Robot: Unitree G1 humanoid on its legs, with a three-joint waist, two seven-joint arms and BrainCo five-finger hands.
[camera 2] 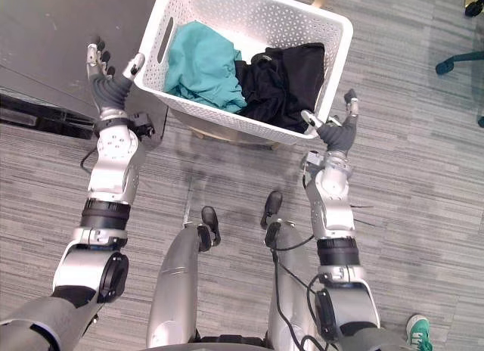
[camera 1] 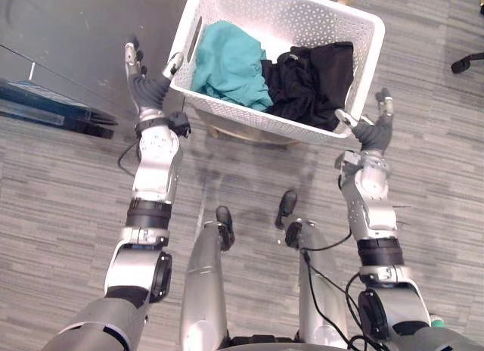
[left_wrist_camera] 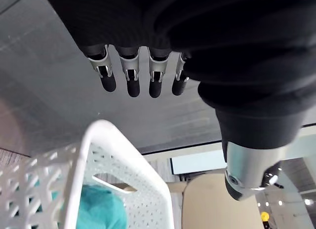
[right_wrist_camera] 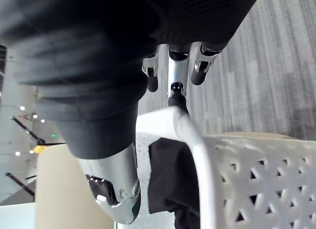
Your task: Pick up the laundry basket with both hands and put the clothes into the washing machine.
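Left eye view, contents by count.

- One white lattice laundry basket (camera 1: 249, 115), which is sitting on a beige seat (left_wrist_camera: 205, 204) in front of the robot.
- Two garments are lying inside it. One teal garment (camera 1: 231, 63) is bunching on the robot's left half. One black garment (camera 1: 310, 82) is spilling across the right half, and the two are touching in the middle.
- Two hands are flanking the basket's near corners.
  - The left hand (camera 1: 147, 90) is reaching up beside the near-left corner. Its fingers (left_wrist_camera: 133, 83) are stretching out straight and its thumb is splaying toward the rim. It is grasping nothing, and there is a gap between fingers and rim in the left wrist view.
  - The right hand (camera 1: 372, 132) is straddling the near-right corner, relaxed and unclenched. Its thumb is lying over the rim and its fingers are staying outside the wall. One fingertip (right_wrist_camera: 177, 98) is appearing to meet the rim's edge.

Surroundings:

- One dark grey panel (camera 1: 76, 33) is standing just beside the left hand, on its outer side.
- One black chair foot (camera 1: 469, 61) is poking in at the right edge, well apart from the basket.
- One person's teal shoe (camera 2: 416, 328) is showing on the grey striped floor (camera 1: 60, 200), near the right arm.
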